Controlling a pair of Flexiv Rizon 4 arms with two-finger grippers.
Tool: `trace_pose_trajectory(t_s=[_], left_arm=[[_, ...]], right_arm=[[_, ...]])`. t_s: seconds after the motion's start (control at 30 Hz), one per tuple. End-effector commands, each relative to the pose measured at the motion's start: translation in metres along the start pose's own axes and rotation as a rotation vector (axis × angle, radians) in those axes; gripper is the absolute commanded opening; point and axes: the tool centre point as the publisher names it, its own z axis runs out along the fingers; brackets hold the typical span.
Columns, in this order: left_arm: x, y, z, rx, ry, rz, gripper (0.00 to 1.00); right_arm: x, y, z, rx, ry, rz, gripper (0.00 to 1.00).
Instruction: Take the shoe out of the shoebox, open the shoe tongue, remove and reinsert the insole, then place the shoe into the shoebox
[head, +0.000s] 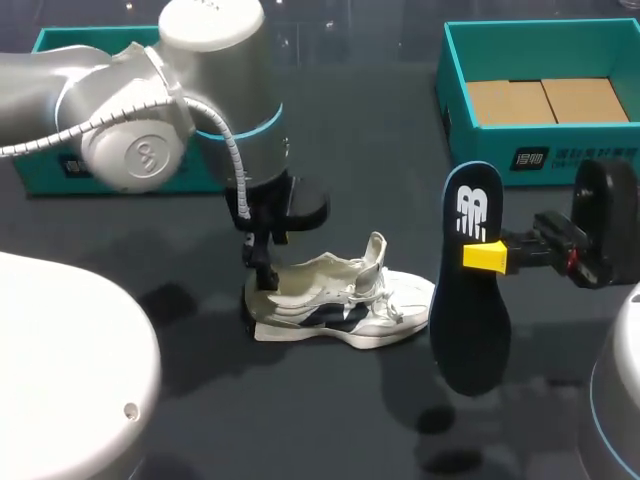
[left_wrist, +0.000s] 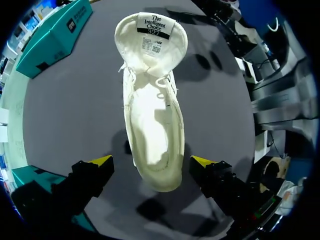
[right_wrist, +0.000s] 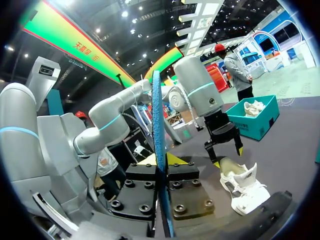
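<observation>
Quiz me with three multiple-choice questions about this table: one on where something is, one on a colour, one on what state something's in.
1. Where is the shoe? A in a teal box; B on the table; C lifted in the air.
2. What colour is the insole mainly? A red; B dark blue; C yellow.
3. The left gripper is: A open, straddling the shoe's heel; B shut on the tongue; C shut on the insole.

Answers: B, its sole rests on the dark table. B, a dark blue face with a white logo. A, gaps show between both yellow tips and the heel.
</observation>
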Motion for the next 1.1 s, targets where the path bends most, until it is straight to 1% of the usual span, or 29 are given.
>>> trace_pose_trajectory(t_s=[0.03, 0.1, 0.13, 0.17, 0.47, 0.67, 0.87, 0.9, 0.93, 1.03, 1.1], left_arm=[[-0.012, -0.018, 0.003, -0.031, 0.01, 0.013, 1.0], [-0.018, -0.028, 0.008, -0.044, -0.003, 0.002, 1.0], [-0.02, -0.032, 0.008, -0.035, -0.004, -0.021, 1.0], [-0.022, -0.034, 0.007, -0.007, 0.0, -0.05, 1.0], [-0.022, -0.034, 0.007, -0.007, 0.0, -0.05, 1.0], [-0.036, -0.047, 0.028, 0.008, -0.001, -0.025, 1.0], [-0.042, -0.056, 0.047, 0.011, -0.004, -0.015, 1.0], [-0.044, -0.057, 0.05, 0.01, -0.004, -0.015, 0.98], [-0.045, -0.058, 0.052, 0.009, -0.014, -0.024, 0.93], [-0.049, -0.063, 0.062, 0.004, -0.002, -0.035, 0.92], [-0.05, -0.067, 0.068, -0.015, -0.004, -0.044, 0.92]], right_arm=[[0.001, -0.001, 0.001, 0.0, -0.003, 0.001, 0.0], [0.001, -0.001, 0.001, 0.0, -0.003, 0.001, 0.0], [0.001, -0.001, 0.001, 0.0, -0.003, 0.001, 0.0], [0.001, -0.001, 0.001, 0.0, -0.003, 0.001, 0.0], [0.001, -0.001, 0.001, 0.0, -0.003, 0.001, 0.0], [0.001, -0.001, 0.001, 0.0, -0.003, 0.001, 0.0], [0.001, -0.001, 0.001, 0.0, -0.003, 0.001, 0.0], [0.001, -0.001, 0.001, 0.0, -0.003, 0.001, 0.0], [0.001, -0.001, 0.001, 0.0, -0.003, 0.001, 0.0], [0.001, -0.001, 0.001, 0.0, -0.003, 0.001, 0.0], [0.001, -0.001, 0.001, 0.0, -0.003, 0.001, 0.0]])
